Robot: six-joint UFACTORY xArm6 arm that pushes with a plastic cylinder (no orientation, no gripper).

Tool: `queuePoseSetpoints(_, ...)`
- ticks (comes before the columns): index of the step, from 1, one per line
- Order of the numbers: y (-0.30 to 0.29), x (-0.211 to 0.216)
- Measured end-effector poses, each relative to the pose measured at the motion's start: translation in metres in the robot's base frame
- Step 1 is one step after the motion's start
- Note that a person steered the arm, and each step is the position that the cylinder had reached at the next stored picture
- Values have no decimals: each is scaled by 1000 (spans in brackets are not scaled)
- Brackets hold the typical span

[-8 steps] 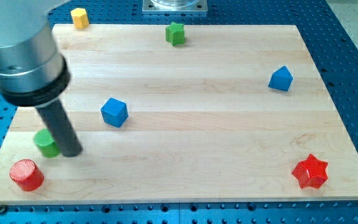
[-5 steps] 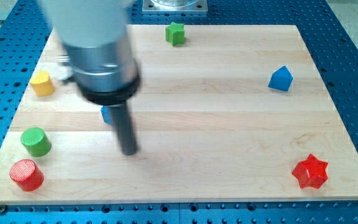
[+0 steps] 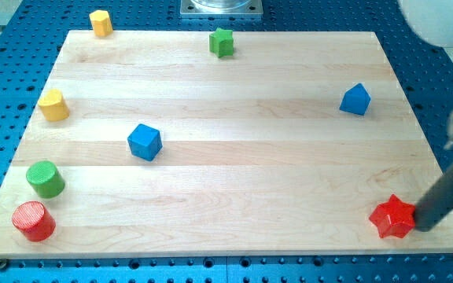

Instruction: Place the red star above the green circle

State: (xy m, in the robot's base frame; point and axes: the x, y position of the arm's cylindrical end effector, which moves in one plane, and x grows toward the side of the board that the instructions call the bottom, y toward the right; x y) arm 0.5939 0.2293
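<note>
The red star (image 3: pixel 392 218) lies near the board's bottom right corner. The green circle, a short green cylinder (image 3: pixel 46 178), stands at the far left, low on the board. My tip (image 3: pixel 425 226) is at the red star's right side, touching or almost touching it. The dark rod rises from there to the view's right edge. The whole width of the board lies between the star and the green cylinder.
A red cylinder (image 3: pixel 34 221) stands just below the green one. A yellow block (image 3: pixel 53 104) is at the left edge, another yellow block (image 3: pixel 100 22) at the top left. A blue cube (image 3: pixel 144 141), a green star (image 3: pixel 222 42) and a blue block (image 3: pixel 355 100) are spread about.
My tip has swept from the left side of the board, near the green cylinder, across to the red star at the bottom right. The green cylinder has moved a little to the left; the other blocks have kept their places.
</note>
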Motion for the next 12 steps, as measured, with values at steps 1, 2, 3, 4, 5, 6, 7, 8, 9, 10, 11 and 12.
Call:
queuePoseSetpoints(1,-70,-15)
queuePoseSetpoints(2,-106,-29)
queuePoseSetpoints(3,-67,-3)
queuePoseSetpoints(4,-125,11)
queuePoseSetpoints(5,-209,-11)
queuePoseSetpoints(6,-256,-35)
queuePoseSetpoints(7,-229,-24)
queuePoseSetpoints(8,-232,-42)
queuePoseSetpoints(9,-274,-57)
queuePoseSetpoints(10,-316,-56)
queuePoseSetpoints(11,-272,-44)
queuePoseSetpoints(12,-266,-69)
